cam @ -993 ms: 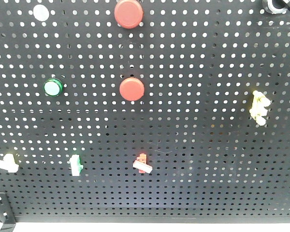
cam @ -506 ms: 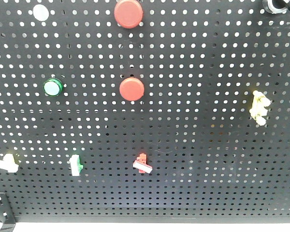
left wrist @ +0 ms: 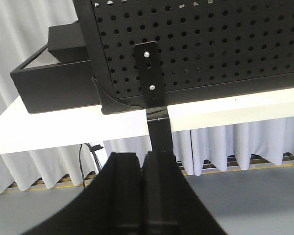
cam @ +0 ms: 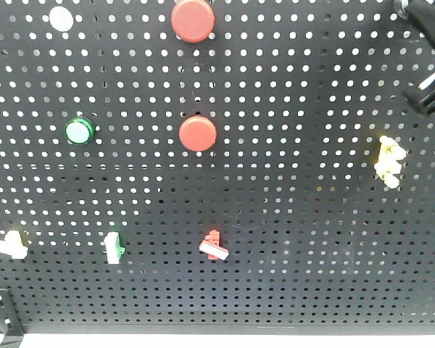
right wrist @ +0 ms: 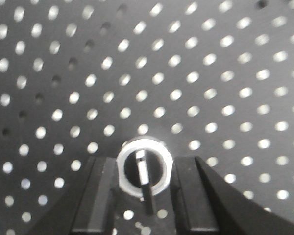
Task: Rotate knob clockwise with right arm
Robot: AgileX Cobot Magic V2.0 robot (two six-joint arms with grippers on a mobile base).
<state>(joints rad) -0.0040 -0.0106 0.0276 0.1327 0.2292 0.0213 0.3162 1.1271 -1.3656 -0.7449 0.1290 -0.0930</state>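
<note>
In the right wrist view the knob (right wrist: pixel 143 172), a silver ring with a black centre and a white pointer line standing near upright, is mounted on the black pegboard (right wrist: pixel 186 58). My right gripper (right wrist: pixel 143 198) is open, with one finger (right wrist: pixel 100 196) on each side of the knob and small gaps showing. In the front view my right arm (cam: pixel 431 83) comes in at the top right and hides most of the knob. My left gripper (left wrist: pixel 143 196) is shut and empty, held low below the table's edge.
The pegboard (cam: pixel 290 217) carries two red buttons (cam: pixel 193 19) (cam: pixel 198 133), a green button (cam: pixel 79 131), a white cap (cam: pixel 60 18) and white (cam: pixel 11 245), green (cam: pixel 114 247), red (cam: pixel 214 246) and yellow (cam: pixel 388 161) switches. A bracket (left wrist: pixel 151 73) fixes it to the white table (left wrist: pixel 225 110).
My right arm has come into the front view at the top right and now covers the knob, which was in plain sight before. Nothing else on the board has moved.
</note>
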